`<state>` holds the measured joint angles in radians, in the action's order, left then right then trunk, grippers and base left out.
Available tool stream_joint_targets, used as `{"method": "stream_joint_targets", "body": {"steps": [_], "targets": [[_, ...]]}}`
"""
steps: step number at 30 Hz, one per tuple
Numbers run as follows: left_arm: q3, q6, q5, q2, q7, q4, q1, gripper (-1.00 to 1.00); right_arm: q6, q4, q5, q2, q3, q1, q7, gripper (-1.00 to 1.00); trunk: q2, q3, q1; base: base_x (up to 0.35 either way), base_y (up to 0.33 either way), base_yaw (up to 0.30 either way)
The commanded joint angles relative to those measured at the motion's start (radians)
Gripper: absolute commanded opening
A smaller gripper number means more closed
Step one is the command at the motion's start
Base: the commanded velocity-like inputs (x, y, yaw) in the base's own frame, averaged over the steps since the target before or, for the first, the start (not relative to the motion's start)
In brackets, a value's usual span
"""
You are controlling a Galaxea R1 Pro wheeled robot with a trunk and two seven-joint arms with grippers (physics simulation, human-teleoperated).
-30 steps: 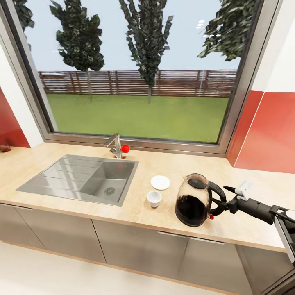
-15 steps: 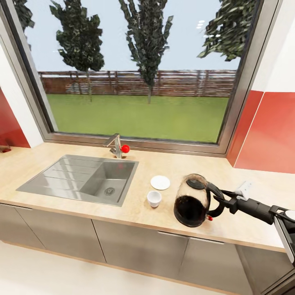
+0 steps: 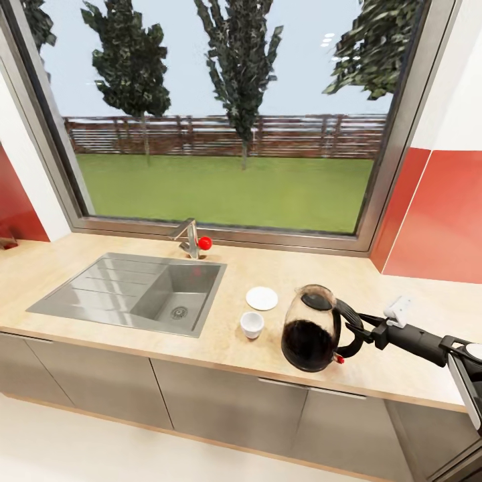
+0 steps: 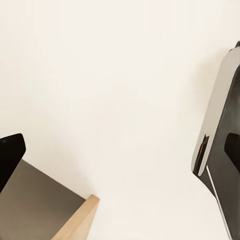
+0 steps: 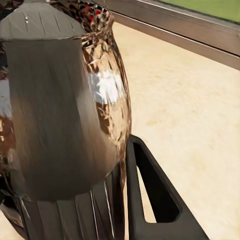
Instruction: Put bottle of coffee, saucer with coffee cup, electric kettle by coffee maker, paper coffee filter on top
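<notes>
We see bright, even daylight coming through the large window. Shadows on the kitchen countertop are faint and soft. The head view bends at its edges, so the window frame leans outward. The render is slightly soft and blocky, most visibly in the trees. In the right wrist view the electric kettle sits very close, with white glare patches on its glass. The left wrist view is pale, nearly washed out.

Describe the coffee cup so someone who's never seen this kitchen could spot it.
Find the steel sink under the window. Just right of it on the countertop, the coffee cup stands near the front edge: small and white, apart from the flat saucer behind it.
</notes>
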<state>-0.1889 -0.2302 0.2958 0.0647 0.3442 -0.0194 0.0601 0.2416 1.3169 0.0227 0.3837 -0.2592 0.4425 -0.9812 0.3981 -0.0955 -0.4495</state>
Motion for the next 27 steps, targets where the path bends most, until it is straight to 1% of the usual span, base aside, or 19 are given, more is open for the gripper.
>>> {"method": "stream_joint_targets", "body": {"steps": [1, 14, 19, 21, 24, 27], "targets": [[-0.009, -0.005, 0.009, 0.0, 0.001, -0.002, 0.001, 1.0, 0.008, 0.001, 0.004, 0.0, -0.001, 0.001, -0.006, -1.0, 0.002, -0.002, -0.001, 0.0, 0.0, 0.0], [-0.009, -0.005, 0.008, 0.0, 0.001, -0.002, 0.001, 1.0, 0.01, 0.011, 0.001, 0.0, -0.005, 0.001, -0.005, -1.0, 0.002, -0.002, -0.001, 0.0, 0.0, 0.0], [-0.009, -0.004, 0.008, 0.0, 0.001, -0.002, 0.001, 1.0, 0.016, 0.062, 0.002, 0.0, -0.006, 0.001, -0.003, -1.0, 0.002, -0.002, -0.001, 0.0, 0.0, 0.0], [-0.009, -0.005, 0.008, 0.0, 0.001, -0.002, 0.001, 1.0, 0.037, 0.09, 0.002, 0.0, -0.006, 0.001, -0.002, -1.0, 0.002, -0.002, -0.001, 0.0, 0.0, 0.0], [-0.009, -0.005, 0.008, 0.0, 0.001, -0.002, 0.001, 1.0, 0.107, 0.137, 0.001, 0.002, -0.007, 0.001, -0.002, -1.0, 0.002, -0.002, -0.001, 0.0, 0.0, 0.0], [-0.009, -0.005, 0.008, 0.0, 0.001, -0.002, 0.001, 1.0, 0.157, 0.166, 0.0, 0.003, -0.008, 0.002, -0.001, -1.0, 0.002, -0.002, -0.001, 0.0, 0.0, 0.0]]}}
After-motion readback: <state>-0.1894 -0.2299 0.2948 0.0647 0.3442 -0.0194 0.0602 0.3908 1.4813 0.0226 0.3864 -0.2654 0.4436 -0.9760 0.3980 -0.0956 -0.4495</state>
